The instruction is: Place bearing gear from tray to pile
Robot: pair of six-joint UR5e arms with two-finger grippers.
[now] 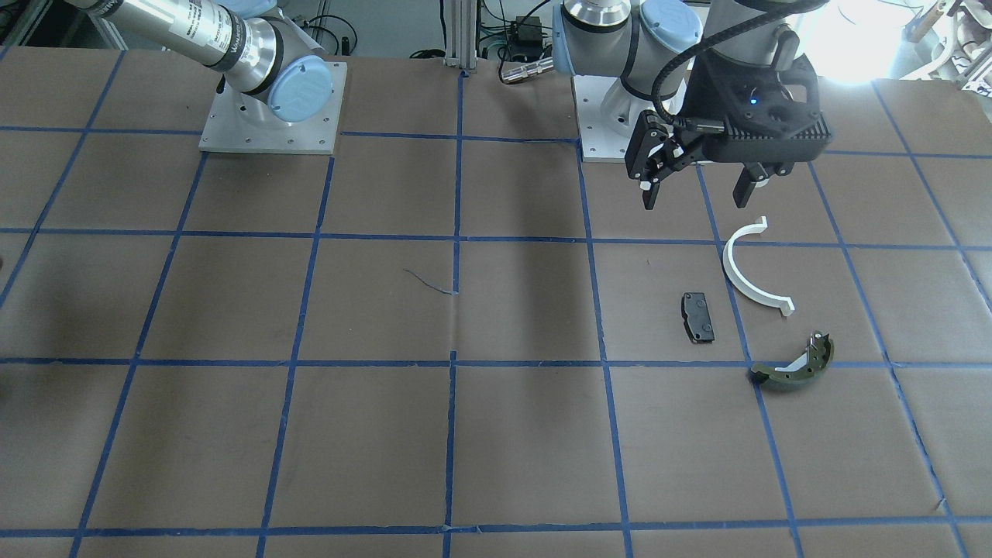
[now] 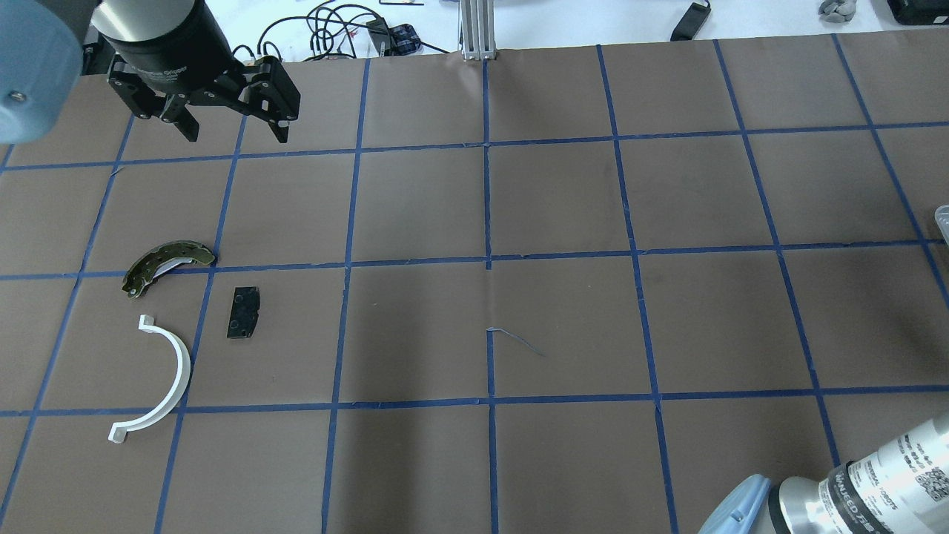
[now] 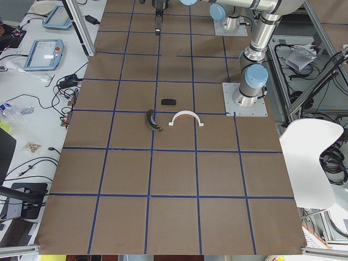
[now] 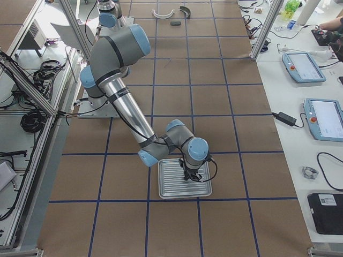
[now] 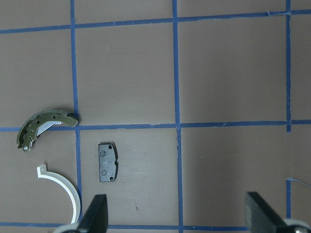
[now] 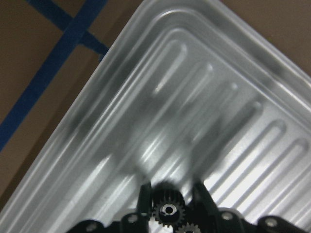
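Note:
My right gripper (image 6: 170, 196) is low over the ribbed metal tray (image 6: 194, 97), its fingers closing on a small dark bearing gear (image 6: 167, 208). The exterior right view shows this gripper (image 4: 190, 175) pointing down into the tray (image 4: 166, 182). The pile lies far off on my left side: a black pad (image 2: 244, 312), a white half-ring arc (image 2: 174, 371) and an olive-green shoe (image 2: 167, 263). My left gripper (image 2: 233, 137) hangs open and empty above the table beyond the pile. Its wrist view shows the pad (image 5: 108, 162), the arc (image 5: 68, 191) and the shoe (image 5: 43, 127).
The table is brown paper with a blue tape grid. The two arm bases (image 1: 271, 108) stand at its robot side. The tray's corner (image 2: 943, 222) just shows at the overhead view's right edge. Tablets and cables lie beside the table (image 4: 308, 67).

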